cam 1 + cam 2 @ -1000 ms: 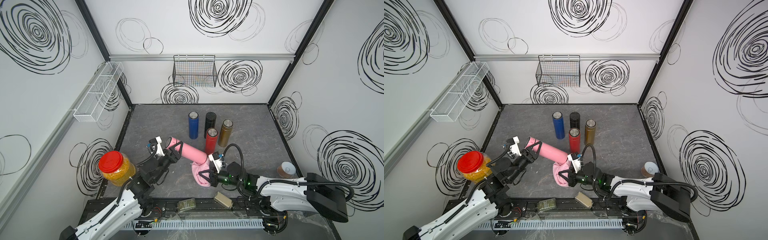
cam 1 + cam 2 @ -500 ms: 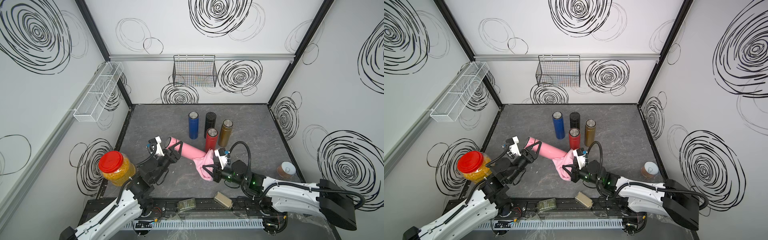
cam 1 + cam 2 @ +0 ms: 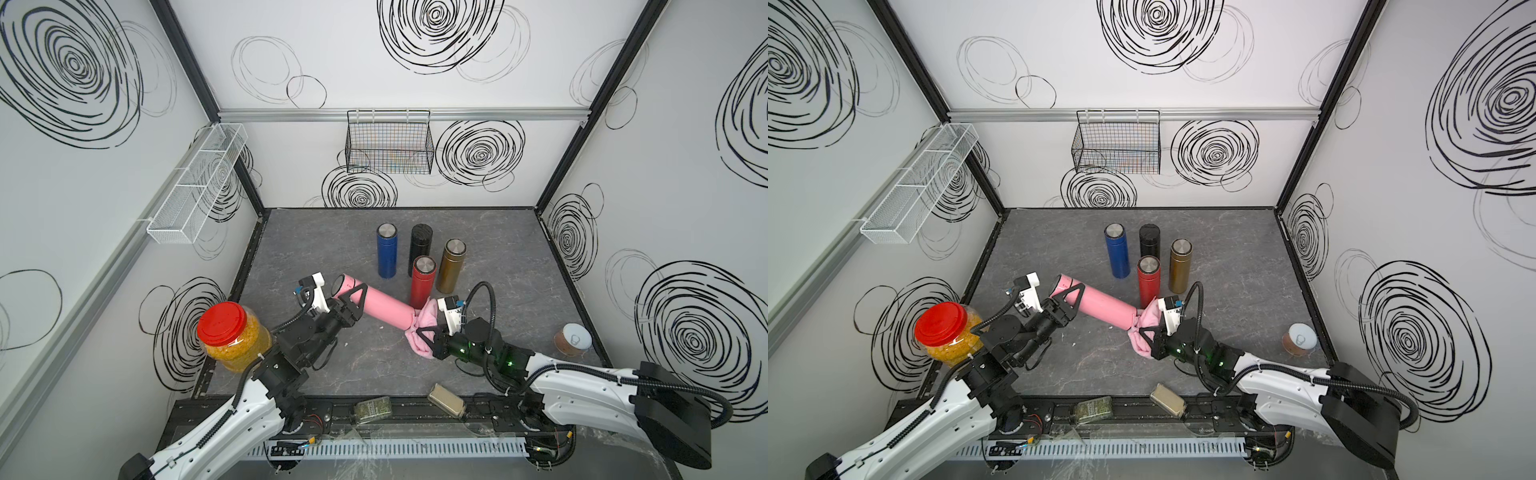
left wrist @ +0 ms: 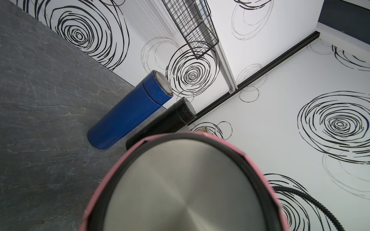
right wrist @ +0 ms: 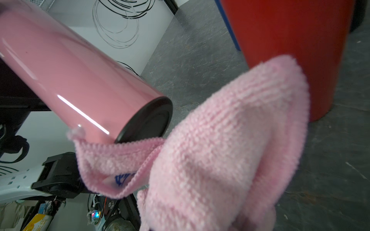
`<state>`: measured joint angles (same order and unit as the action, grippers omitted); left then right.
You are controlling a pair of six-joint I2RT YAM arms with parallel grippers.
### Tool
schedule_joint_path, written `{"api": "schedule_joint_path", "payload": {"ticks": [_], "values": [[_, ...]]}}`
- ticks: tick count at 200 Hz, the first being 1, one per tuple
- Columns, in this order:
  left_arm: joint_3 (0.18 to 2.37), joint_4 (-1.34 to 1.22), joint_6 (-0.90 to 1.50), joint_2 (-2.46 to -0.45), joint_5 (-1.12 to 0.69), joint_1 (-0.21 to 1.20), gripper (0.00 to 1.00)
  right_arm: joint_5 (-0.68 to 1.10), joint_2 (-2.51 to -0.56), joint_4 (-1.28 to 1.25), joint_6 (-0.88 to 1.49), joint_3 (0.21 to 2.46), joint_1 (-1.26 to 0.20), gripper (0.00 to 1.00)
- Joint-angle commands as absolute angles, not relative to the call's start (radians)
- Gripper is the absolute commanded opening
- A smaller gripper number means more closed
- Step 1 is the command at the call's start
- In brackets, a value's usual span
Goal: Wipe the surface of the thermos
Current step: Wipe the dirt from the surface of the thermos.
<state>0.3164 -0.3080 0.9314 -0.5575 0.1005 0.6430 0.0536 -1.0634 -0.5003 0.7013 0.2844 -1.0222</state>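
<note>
The red flask (image 3: 423,282) stands just behind the base end of the pink thermos (image 3: 384,309) and the cloth (image 3: 426,328); the cloth may be touching it. A blue flask (image 3: 387,251), a black flask (image 3: 419,249) and a gold flask (image 3: 451,266) crowd close behind. The floor (image 3: 374,361) in front of the thermos lies open. A big jar (image 3: 232,338) blocks the left front corner; a can (image 3: 573,340) sits near the right wall.

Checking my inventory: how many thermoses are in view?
5: blue, black, gold and red stand clustered toward the table's back; pink is held tilted by the left gripper. None seems hidden.
</note>
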Motion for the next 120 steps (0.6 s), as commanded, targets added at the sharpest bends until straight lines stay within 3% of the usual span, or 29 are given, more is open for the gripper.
{"api": "schedule_joint_path", "payload": {"ticks": [1,66,96,120], "values": [[0.36,-0.425,0.937,-0.555,0.085,0.641,0.0,0.144,-1.13,-0.59,0.649,0.357,-1.043,0.0],[0.381,-0.398,0.903,-0.566,0.1,0.637,0.0,0.242,-1.249,-0.624,0.608,0.402,-1.201,0.0],[0.409,-0.343,0.858,-0.574,0.131,0.637,0.0,0.176,-1.126,-0.538,0.627,0.345,-1.21,0.0],[0.446,-0.259,0.806,-0.573,0.187,0.637,0.0,0.01,-0.95,-0.313,0.67,0.314,-1.205,0.0]]}}
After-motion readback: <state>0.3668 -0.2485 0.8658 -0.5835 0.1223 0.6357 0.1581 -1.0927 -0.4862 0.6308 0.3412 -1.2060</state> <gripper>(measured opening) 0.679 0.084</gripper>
